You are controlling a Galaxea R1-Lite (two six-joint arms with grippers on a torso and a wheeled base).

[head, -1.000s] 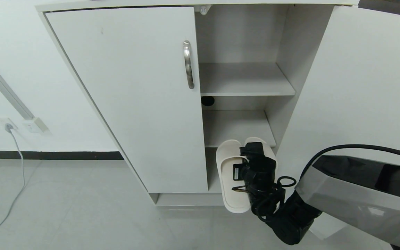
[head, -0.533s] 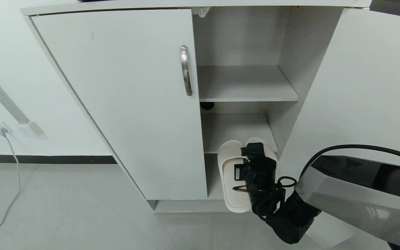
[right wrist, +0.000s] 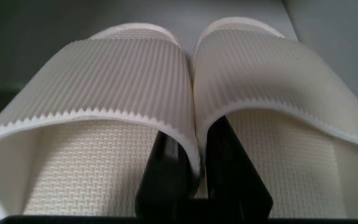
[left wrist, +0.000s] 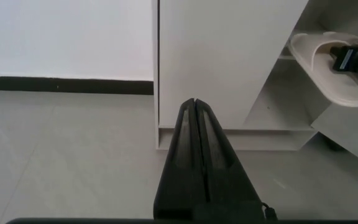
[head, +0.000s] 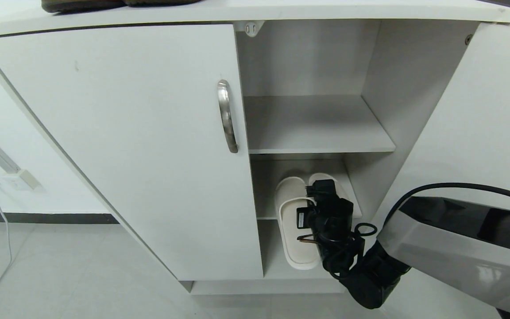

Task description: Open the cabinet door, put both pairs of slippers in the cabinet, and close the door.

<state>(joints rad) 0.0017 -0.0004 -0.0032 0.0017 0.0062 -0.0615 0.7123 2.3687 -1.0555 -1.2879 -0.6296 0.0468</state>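
Head: camera nearer white two-door cabinet (head: 407, 75); toes of cream ribbed foam slippers (head: 291, 235) now overlap middle shelf (head: 277, 170) edge, long axis inward, right gripper (head: 321, 191) clamping them. Left wrist: left gripper (left wrist: 194, 109) pressed together, empty, facing closed door (left wrist: 229, 56). Right wrist: fingers (right wrist: 229, 168) pinch adjoining straps

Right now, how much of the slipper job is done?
The cabinet's right door is open. The right gripper holds the white slippers, toes over the lower shelf, not yet let go. Left to do: the dark pair lying on the cabinet top, then shutting the door.
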